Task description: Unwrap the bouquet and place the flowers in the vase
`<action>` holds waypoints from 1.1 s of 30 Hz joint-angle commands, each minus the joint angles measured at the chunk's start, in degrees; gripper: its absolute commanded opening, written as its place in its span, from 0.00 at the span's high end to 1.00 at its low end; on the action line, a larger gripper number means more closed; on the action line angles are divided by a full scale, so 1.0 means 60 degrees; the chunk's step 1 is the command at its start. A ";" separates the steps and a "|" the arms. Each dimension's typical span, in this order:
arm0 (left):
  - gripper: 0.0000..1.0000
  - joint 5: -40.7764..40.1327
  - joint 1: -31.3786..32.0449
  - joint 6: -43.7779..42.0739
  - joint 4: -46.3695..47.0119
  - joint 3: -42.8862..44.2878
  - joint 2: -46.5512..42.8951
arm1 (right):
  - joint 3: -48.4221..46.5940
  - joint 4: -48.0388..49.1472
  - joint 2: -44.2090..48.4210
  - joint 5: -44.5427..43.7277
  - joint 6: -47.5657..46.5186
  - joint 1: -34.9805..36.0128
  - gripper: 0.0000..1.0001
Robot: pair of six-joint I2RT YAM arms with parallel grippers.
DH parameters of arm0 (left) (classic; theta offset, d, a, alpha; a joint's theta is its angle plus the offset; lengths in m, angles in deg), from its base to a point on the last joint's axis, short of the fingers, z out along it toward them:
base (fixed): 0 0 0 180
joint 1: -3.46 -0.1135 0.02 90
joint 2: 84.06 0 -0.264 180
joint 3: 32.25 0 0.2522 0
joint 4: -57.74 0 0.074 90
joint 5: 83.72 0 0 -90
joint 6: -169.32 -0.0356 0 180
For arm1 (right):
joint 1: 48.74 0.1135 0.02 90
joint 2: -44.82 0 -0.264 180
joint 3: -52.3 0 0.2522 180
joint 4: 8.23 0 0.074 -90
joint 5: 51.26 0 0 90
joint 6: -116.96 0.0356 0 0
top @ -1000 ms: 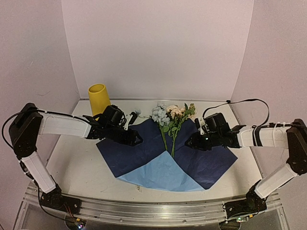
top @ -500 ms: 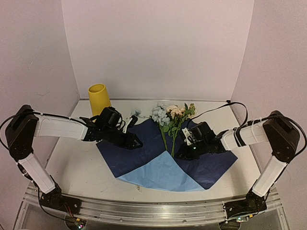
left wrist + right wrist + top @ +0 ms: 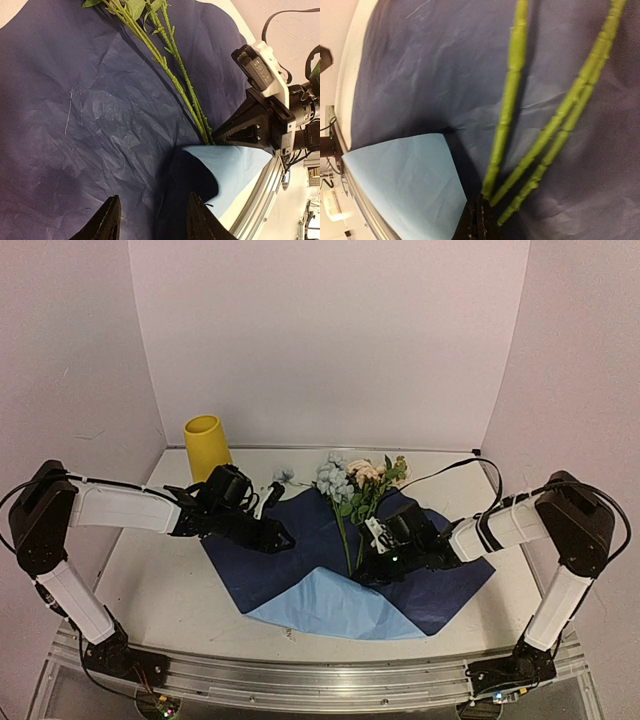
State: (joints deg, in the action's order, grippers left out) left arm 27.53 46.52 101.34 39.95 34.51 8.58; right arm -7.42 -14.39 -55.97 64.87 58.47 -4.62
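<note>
Right gripper: the right gripper (image 3: 362,570) has its jaws closed together, low over the paper at the near ends of the stems. In the right wrist view three green stems run straight into its fingertips (image 3: 470,227). Whether they are actually clamped cannot be told.
Left gripper: the left gripper (image 3: 285,537) stands part open with nothing held. Only navy paper shows between its fingers (image 3: 106,225). It sits over the left part of the sheet, apart from the stems.
Flowers: the flowers (image 3: 352,485) lie on the sheet between the two grippers, blooms at the far end, stems pointing near.
Vase: the vase (image 3: 207,447) stands upright at the far left of the table (image 3: 150,580), just behind the left arm's wrist.
Paper: the navy paper (image 3: 250,565) is spread open under the flowers. The light blue paper (image 3: 330,608) forms the near corner, with one flap lifted just beside the right gripper.
In the way: the left arm (image 3: 130,505) lies across the line from the flowers to the vase. A black cable (image 3: 450,468) loops over the far right of the table.
Edges: a metal rail (image 3: 300,675) runs along the near edge. Pale walls (image 3: 330,340) close the left, far and right sides.
Open room: the widest stretch of table not covered by the sheet lies left of it. A narrower strip lies on the far side, between the vase and the blooms.
</note>
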 commanded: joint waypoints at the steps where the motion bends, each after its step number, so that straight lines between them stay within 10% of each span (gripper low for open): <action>1: 0.53 0.0190 -0.0015 -0.0121 0.0145 -0.0018 -0.0277 | 0.0241 0.0843 0.0743 0.0935 0.0115 0.0153 1.00; 33: 0.58 0.2216 0.2594 -0.0111 -0.0395 -0.1049 -0.0567 | 0.1229 -0.0532 0.2441 0.0245 0.0809 0.3429 1.00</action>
State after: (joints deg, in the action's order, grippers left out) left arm 40.65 60.27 100.16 38.44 29.76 8.34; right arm -0.86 -16.45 -42.46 69.13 61.53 15.00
